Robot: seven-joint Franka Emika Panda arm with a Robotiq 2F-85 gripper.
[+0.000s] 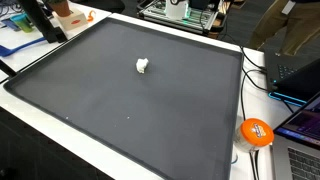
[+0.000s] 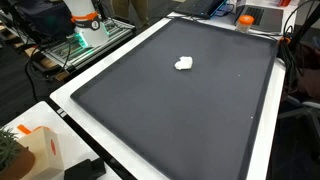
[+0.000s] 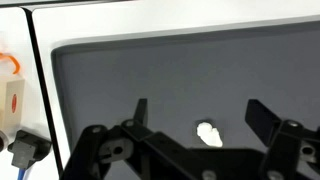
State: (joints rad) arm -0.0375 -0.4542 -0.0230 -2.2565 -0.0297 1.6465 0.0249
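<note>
dark mat [image 1: 120, 120] | white lump [image 3: 209, 133]: small, irregular, lying mid-mat | jaws: spread wide, empty

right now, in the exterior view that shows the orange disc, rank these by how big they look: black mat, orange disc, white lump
In an exterior view:
1. black mat, by far the largest
2. orange disc, though it lies nearer the camera
3. white lump, smallest

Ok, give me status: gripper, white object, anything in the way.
Gripper open, holding nothing. Small white object lies on dark mat, untouched. No obstruction seen between them.
</note>
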